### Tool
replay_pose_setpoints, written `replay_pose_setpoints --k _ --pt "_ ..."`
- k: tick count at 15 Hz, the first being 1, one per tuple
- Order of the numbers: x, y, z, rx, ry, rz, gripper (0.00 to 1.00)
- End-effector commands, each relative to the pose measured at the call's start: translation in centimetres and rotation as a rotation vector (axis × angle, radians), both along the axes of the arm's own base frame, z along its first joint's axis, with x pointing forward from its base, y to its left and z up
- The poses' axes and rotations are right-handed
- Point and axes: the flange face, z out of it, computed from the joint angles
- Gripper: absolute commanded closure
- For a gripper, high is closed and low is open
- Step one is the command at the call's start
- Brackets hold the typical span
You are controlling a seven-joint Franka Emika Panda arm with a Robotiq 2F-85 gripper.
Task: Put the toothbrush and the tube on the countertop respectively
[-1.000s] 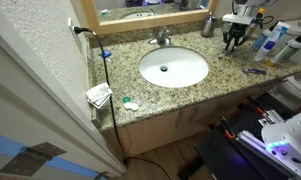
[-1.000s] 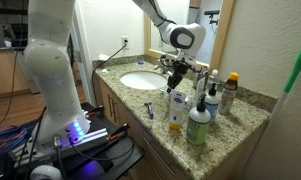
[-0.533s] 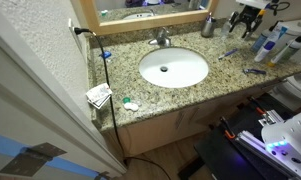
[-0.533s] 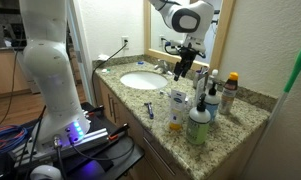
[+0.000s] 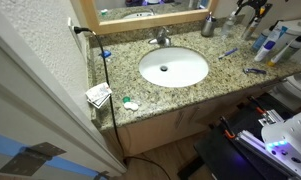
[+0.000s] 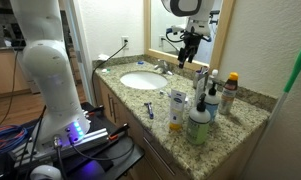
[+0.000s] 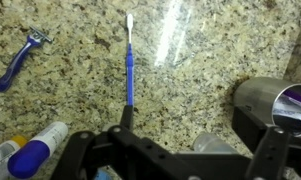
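Note:
The blue toothbrush (image 7: pixel 130 70) lies flat on the speckled granite countertop (image 7: pixel 200 80), bristle end away from me; it also shows as a thin streak (image 5: pixel 228 53) beside the sink. My gripper (image 7: pixel 190 140) hangs open above the counter with nothing between its fingers, and the left finger (image 7: pixel 124 122) sits over the handle's near end. In the second exterior view the gripper (image 5: pixel 252 9) (image 6: pixel 188 52) is raised in front of the mirror. The white tube shows inside the metal cup (image 7: pixel 276 106).
A blue razor (image 7: pixel 18 62) (image 5: pixel 254 70) lies on the counter near the front edge. Bottles with blue labels (image 5: pixel 276 42) (image 6: pixel 198 122) crowd the counter's end. The oval sink (image 5: pixel 173 67) and faucet (image 5: pixel 162 38) fill the middle. The metal cup (image 5: pixel 208 25) stands by the mirror.
The gripper has opened and let go of the toothbrush, which now lies on the counter. The arm has lifted up and back toward the mirror.

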Motion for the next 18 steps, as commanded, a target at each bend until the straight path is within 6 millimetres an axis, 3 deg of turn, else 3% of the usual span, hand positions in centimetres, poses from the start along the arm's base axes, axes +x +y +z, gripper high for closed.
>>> replay_pose_setpoints --k 1,5,6,7,9,12,18 --pt "4.9 0.0 1.0 0.046 -0.092 -0.145 0.00" --pt "9.8 -0.1 3.4 0.099 -0.157 -0.184 0.00" --pt "9.8 -0.3 3.9 0.102 -0.124 -0.171 0.00" --pt "8.3 0.4 3.7 0.087 -0.158 -0.174 0.00" --pt "9.4 0.2 4.0 0.094 -0.144 -0.169 0.00" --pt "10.1 0.0 3.1 0.068 -0.152 -0.144 0.00" --pt "14.1 -0.9 1.0 -0.108 -0.285 0.062 0.00"
